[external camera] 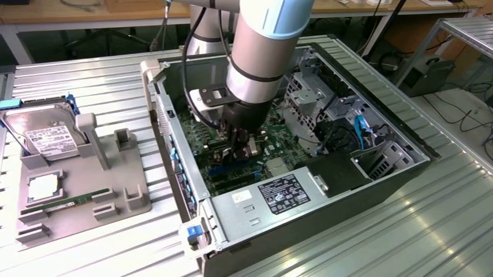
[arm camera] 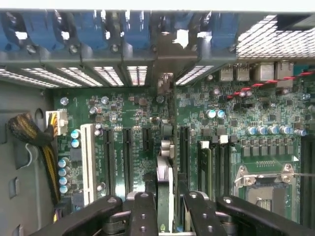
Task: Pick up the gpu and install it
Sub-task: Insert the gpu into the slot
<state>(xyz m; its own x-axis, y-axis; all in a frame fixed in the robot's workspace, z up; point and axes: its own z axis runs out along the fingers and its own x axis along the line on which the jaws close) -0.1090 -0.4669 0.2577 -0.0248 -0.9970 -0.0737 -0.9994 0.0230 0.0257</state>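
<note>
My gripper (arm camera: 167,212) is shut on the gpu (arm camera: 165,167), which I see edge-on as a thin card between the two black fingers (arm camera: 142,211). The card stands upright over the green motherboard (arm camera: 236,123), between the long black expansion slots (arm camera: 127,157). Its far end reaches the silvery bracket openings (arm camera: 165,73) at the case's rear wall. Whether its edge sits in a slot is hidden by the fingers. In the exterior view my gripper (external camera: 239,151) is low inside the open computer case (external camera: 165,127), just above the board.
A grey holder tray (external camera: 73,213) on the exterior view's left carries a silver hard drive (external camera: 46,135), a processor (external camera: 46,186) and a green memory stick (external camera: 66,203). Inside the case are the power supply (external camera: 277,196), a metal drive cage (external camera: 308,98) and braided cables (arm camera: 29,132).
</note>
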